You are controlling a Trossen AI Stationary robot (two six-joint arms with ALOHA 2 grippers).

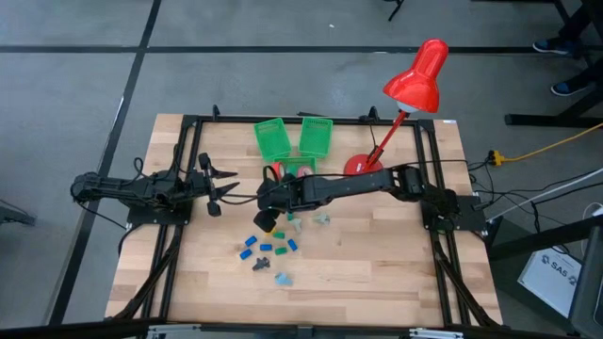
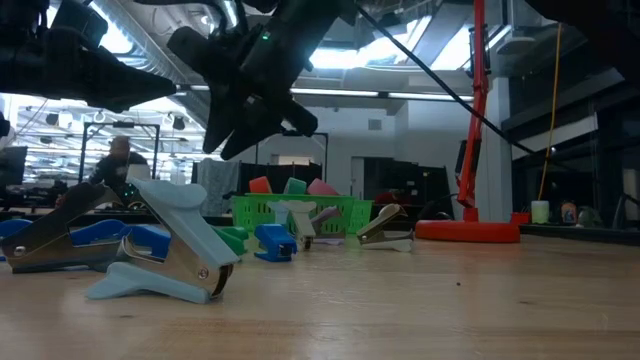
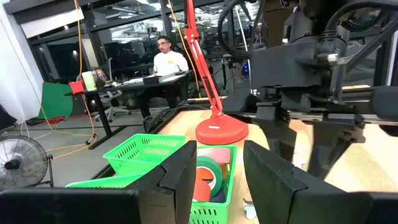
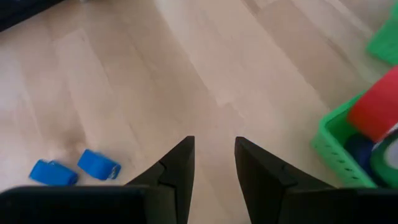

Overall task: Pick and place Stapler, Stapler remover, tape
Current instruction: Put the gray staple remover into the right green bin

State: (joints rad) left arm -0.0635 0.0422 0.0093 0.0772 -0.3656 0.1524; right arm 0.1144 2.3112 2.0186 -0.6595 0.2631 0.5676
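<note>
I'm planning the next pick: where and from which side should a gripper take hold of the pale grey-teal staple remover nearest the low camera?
The staple remover rests on one handle on the table, its two curved handles spread toward the left of the low view and joined at the metal hinge. Probably best to come straight down from above and close across the narrow body just behind the hinge, where the handles meet; the splayed ends are likely wider than the fingers' gap.

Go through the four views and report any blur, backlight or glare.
Low view: bright ceiling lights behind leave the arm overhead a dark silhouette; the near stapler remover looks soft. Right wrist view: the two blue staplers and the red tape are smeared. Left wrist view: the green basket reads clearly. High view: evenly lit, no glare on the table.
</note>
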